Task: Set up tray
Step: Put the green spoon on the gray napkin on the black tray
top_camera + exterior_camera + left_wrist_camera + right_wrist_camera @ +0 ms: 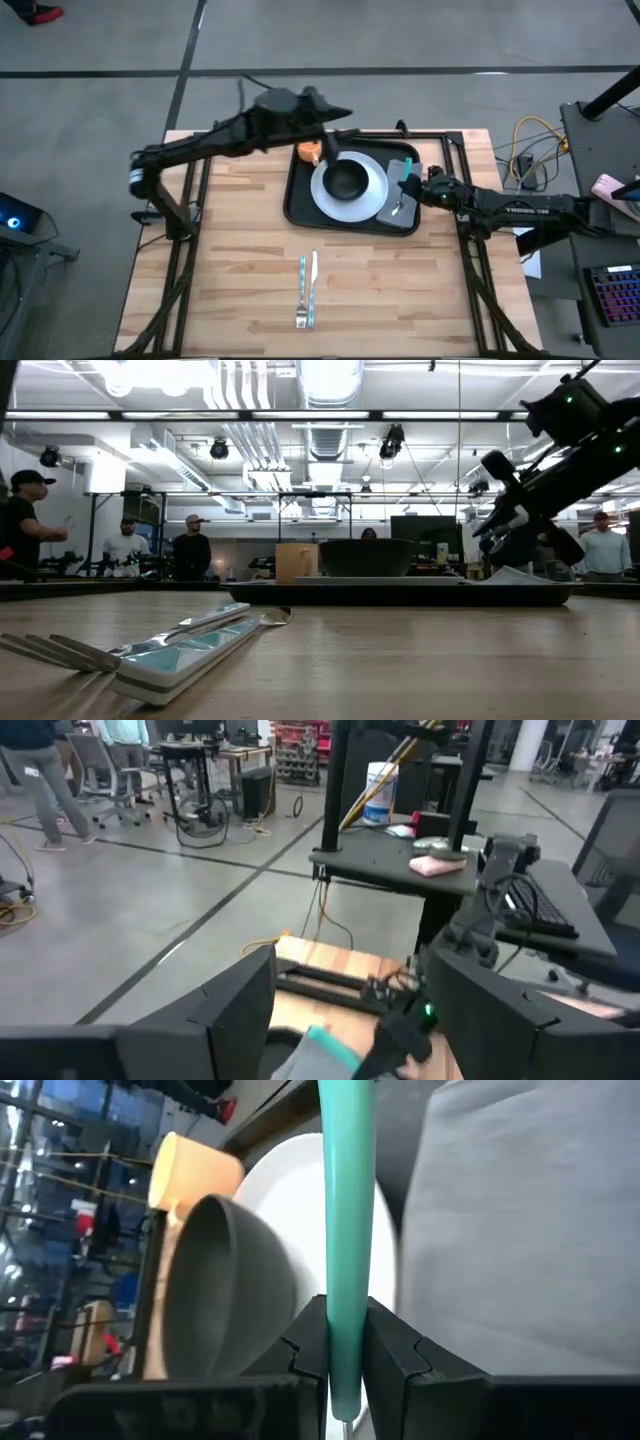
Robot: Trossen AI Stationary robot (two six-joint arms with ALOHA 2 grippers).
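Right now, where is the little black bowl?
In the high view the bowl sits on the white plate inside the tray, with the orange cup just beside it.

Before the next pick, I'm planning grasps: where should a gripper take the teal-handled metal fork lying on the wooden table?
Grip the teal-handled metal fork by its handle end, the end nearer the large black rectangular tray, coming straight down: it lies flat, and the teal-handled knife lies close alongside.

Two dark, jointed robot arms

The left arm (215,140) is matte black with a pale band near its base; the right arm (525,211) carries white lettering and angular black fingers (400,1355).
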